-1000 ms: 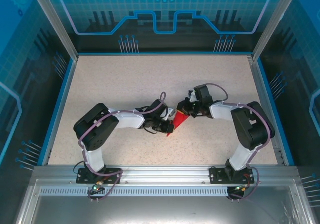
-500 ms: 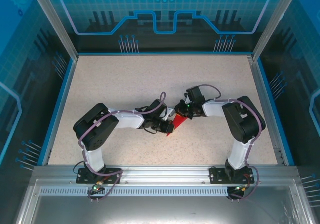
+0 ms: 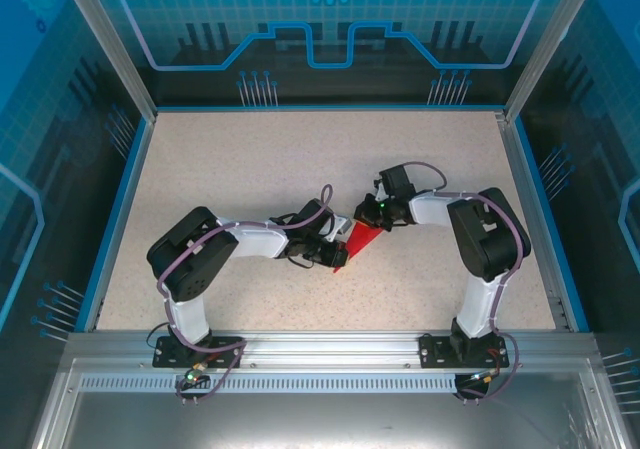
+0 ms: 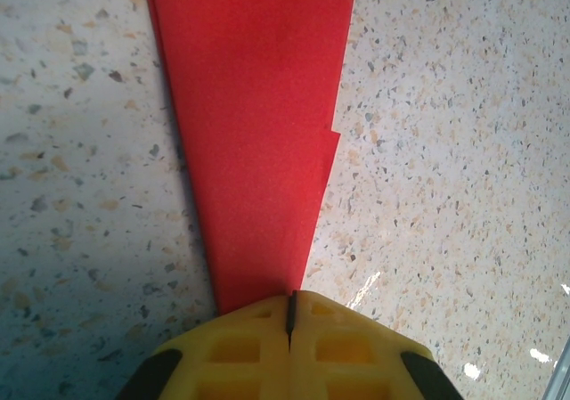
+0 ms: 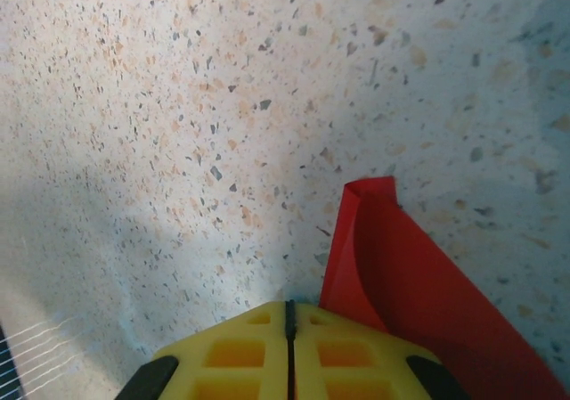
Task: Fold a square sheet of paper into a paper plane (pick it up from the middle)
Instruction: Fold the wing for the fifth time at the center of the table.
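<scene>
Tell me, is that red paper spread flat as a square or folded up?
Folded. The red paper narrows to a point at the left claw, with layered edges along its side.

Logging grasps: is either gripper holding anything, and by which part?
The left gripper pinches the folded red paper by its narrow tip. The right gripper is shut beside its wide end; whether it grips cannot be told.

A speckled beige surface point(image 3: 250, 159) spreads all round the left claw point(image 3: 336, 259) and the right claw point(image 3: 362, 217). A blue rim point(image 3: 118, 209) borders it well out to either side of them. Beyond them stands a blue wall panel point(image 3: 330, 19) with circuit lines and a gear; behind them lies a grey metal rail point(image 3: 320, 342).
</scene>
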Robot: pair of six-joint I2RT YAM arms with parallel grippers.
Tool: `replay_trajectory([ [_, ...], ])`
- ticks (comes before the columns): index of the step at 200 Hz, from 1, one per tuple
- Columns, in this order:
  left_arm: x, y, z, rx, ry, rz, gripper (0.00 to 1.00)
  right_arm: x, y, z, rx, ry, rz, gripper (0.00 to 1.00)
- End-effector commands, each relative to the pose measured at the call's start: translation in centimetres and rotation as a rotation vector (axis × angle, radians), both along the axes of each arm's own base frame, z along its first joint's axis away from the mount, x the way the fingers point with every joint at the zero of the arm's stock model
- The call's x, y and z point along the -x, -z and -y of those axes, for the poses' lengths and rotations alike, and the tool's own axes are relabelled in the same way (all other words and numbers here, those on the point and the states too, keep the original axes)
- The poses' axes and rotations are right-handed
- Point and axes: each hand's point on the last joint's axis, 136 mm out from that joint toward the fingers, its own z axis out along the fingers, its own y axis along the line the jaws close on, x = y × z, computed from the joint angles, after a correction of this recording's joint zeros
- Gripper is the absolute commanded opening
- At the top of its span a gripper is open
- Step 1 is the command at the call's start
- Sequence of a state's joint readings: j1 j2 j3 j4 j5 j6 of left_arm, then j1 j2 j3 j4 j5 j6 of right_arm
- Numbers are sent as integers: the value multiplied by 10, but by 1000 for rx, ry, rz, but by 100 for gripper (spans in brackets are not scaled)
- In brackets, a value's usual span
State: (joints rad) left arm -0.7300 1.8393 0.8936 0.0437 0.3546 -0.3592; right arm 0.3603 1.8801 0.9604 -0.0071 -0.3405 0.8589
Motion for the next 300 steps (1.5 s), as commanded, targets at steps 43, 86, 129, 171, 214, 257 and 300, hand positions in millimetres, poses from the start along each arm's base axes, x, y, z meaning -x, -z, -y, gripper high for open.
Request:
replay_trajectory([
  [43,35,58,-47,-220,0,-135,0,-38,12,38,13,75,33,7],
  [86,33,55,-45,-214,3,-135,0,-46,6,47,-16,93,49,7],
  [129,33,51,-42,-200,5,-138,0,-51,-8,49,-43,80,85,7],
  [171,25,33,-32,-168,4,-120,3,-45,-45,60,-32,74,156,11],
  [214,10,-1,-16,-112,1,-79,19,-6,-62,72,3,46,154,22],
  [257,1,-33,-13,-101,-4,-21,31,42,-49,69,-33,14,75,32],
  [300,-7,-53,-16,-182,7,81,37,60,-44,71,-35,12,60,39],
])
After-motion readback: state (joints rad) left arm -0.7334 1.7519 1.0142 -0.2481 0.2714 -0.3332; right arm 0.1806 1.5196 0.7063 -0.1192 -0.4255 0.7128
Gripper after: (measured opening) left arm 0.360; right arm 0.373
